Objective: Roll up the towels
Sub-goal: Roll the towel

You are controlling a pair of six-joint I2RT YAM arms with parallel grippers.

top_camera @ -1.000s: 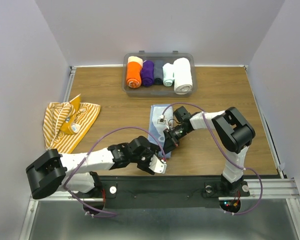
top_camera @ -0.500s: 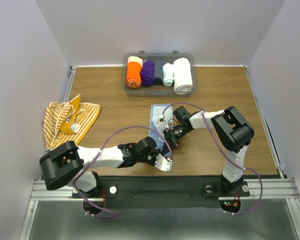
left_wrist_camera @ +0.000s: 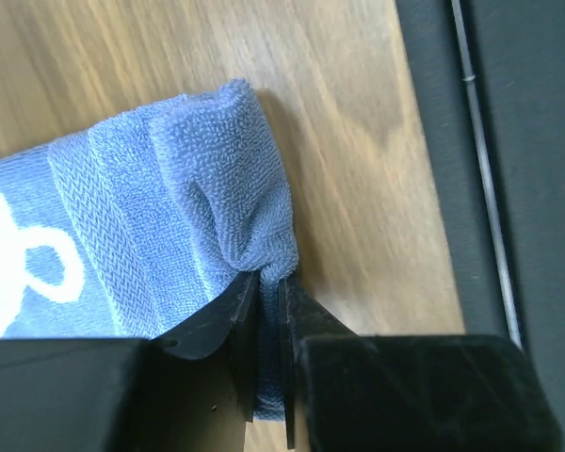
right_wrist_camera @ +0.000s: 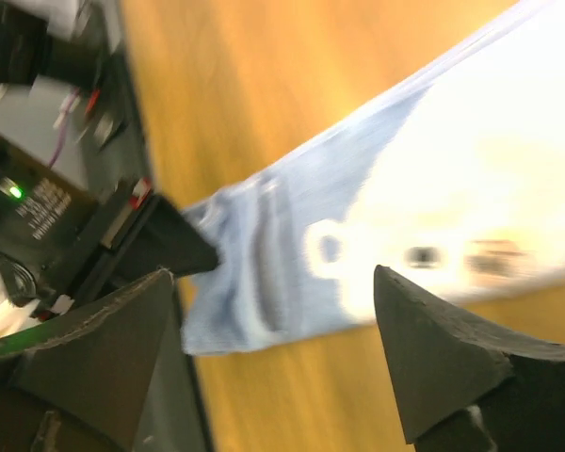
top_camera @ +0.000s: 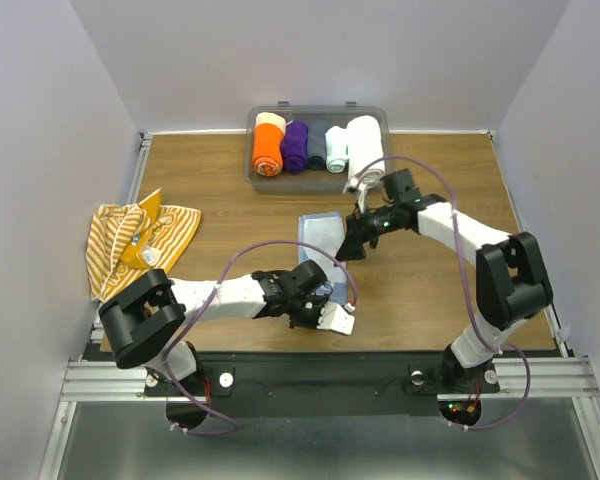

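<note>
Left gripper [left_wrist_camera: 264, 294] pinches the folded 6 o'clock end of the pale blue towel [left_wrist_camera: 160, 212]; right gripper [top_camera: 352, 246] hangs, jaws spread, at its 3 o'clock side.

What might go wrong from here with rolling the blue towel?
The left gripper pinches only the middle of the folded end of the pale blue towel, so the cloth may slip out or roll crooked. The right gripper hangs open above the towel, holding nothing, so the far end may drag along if the left arm pulls.
</note>
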